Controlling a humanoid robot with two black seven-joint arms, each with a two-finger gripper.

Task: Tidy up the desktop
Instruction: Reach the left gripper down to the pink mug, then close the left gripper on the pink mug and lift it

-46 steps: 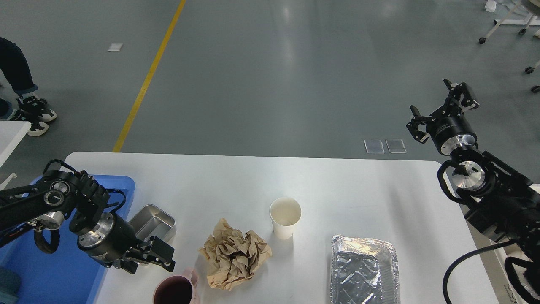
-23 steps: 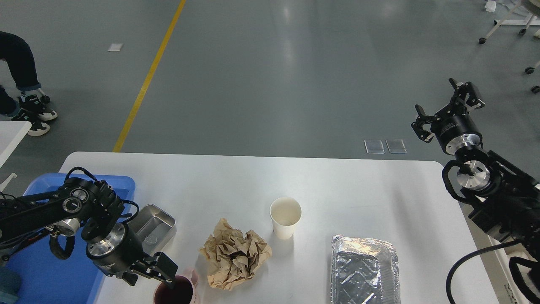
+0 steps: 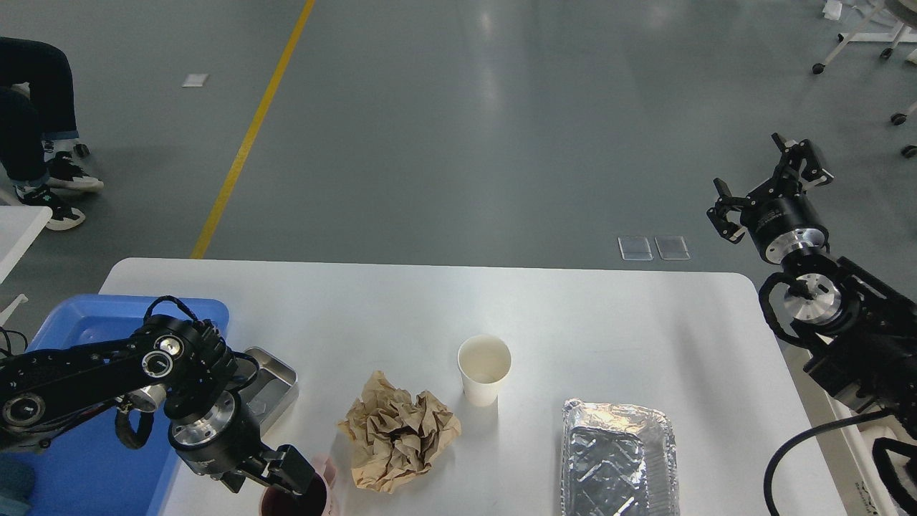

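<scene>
Head view: desk [image 3: 587,315] fills the lower frame. On it, near edge, mug [image 3: 301,498]; paper wad [image 3: 397,430] just right of mug.

Left tool [image 3: 276,476] at mug rim, grip not discernible. Right tool [image 3: 770,190] spread, empty, well right of mug.

Risk: off-centre contact tips mug.

Left tool has descended toward mug.
</scene>
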